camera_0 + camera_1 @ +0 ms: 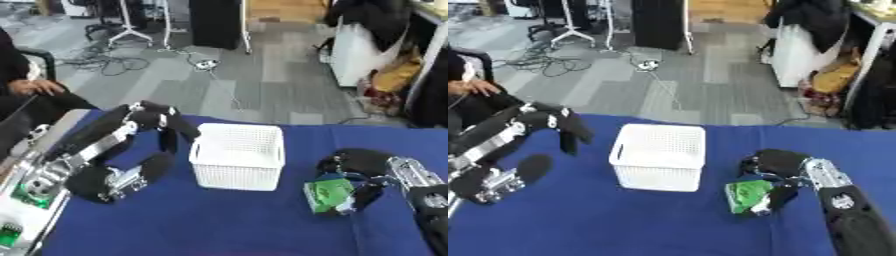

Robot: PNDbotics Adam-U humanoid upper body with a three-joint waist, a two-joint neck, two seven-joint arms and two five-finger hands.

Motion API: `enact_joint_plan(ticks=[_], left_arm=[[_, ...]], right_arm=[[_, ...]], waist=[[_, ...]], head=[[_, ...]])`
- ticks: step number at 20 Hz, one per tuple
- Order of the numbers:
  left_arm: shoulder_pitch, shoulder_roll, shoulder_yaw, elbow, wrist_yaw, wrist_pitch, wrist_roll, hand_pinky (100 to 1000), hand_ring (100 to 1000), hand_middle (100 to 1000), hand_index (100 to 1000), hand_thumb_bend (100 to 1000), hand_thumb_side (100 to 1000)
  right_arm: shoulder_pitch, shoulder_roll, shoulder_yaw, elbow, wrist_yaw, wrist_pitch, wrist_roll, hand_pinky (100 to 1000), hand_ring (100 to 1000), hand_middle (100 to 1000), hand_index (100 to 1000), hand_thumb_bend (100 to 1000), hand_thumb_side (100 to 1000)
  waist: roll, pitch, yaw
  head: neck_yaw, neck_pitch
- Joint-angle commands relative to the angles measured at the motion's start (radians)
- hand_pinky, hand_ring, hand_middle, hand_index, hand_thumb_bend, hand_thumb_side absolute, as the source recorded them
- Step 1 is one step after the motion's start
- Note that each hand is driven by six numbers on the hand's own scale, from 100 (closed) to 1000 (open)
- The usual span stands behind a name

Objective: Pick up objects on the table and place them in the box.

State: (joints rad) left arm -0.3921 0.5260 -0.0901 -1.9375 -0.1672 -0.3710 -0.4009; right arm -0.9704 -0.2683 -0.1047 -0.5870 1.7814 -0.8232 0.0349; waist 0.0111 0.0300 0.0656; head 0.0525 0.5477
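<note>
Two hands are over the blue table right now, and only one of them has anything. The right hand comes in from the right side and has its fingers curled down around a green packet, which sits just below and slightly inward of the palm, its lower edge looking like it's touching or barely off the cloth, honestly can't tell which. Black fingers wrap the packet's outer side, so it's pinched rather than just resting there. Straight to the left of that hand, close but not touching, is the white basket, the perforated plastic kind with a handle slot in the side, standing upright on the table and open on top. I can't see anything inside it from this angle. The packet is outside the basket, by its right wall, near the bottom corner. On the far side of the basket from the right hand hangs the left hand, fingers and thumb curved in an open C pointing sideways toward the basket, holding nothing, just beside the basket's left wall near the handle slot. Its arm bends back toward the table's left edge, where there's some silver and green hardware on a light strip. Behind the table it's grey floor with loose cables.
</note>
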Motion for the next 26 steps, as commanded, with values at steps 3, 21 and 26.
enact_joint_plan(ticks=[3,21,26], left_arm=[[-0.019,0.006,0.001,-0.019,0.007,-0.001,-0.004,371,468,576,773,123,1000],[-0.025,0.003,-0.002,-0.021,0.01,-0.001,-0.009,372,468,576,774,123,1000],[-0.026,0.003,-0.002,-0.021,0.011,0.0,-0.009,372,468,576,774,123,1000]], right_arm=[[-0.029,0.0,-0.026,0.0,0.011,0.04,0.023,852,755,807,858,744,1000],[-0.018,-0.046,-0.037,0.083,0.071,0.127,0.026,849,746,804,849,706,1000],[-0.014,-0.048,-0.036,0.096,0.097,0.141,0.004,834,737,793,839,704,965]], waist=[[0.003,-0.007,0.005],[0.002,-0.001,0.012],[0.002,0.0,0.012]], head=[[0.002,-0.013],[0.005,-0.028],[0.008,-0.029]])
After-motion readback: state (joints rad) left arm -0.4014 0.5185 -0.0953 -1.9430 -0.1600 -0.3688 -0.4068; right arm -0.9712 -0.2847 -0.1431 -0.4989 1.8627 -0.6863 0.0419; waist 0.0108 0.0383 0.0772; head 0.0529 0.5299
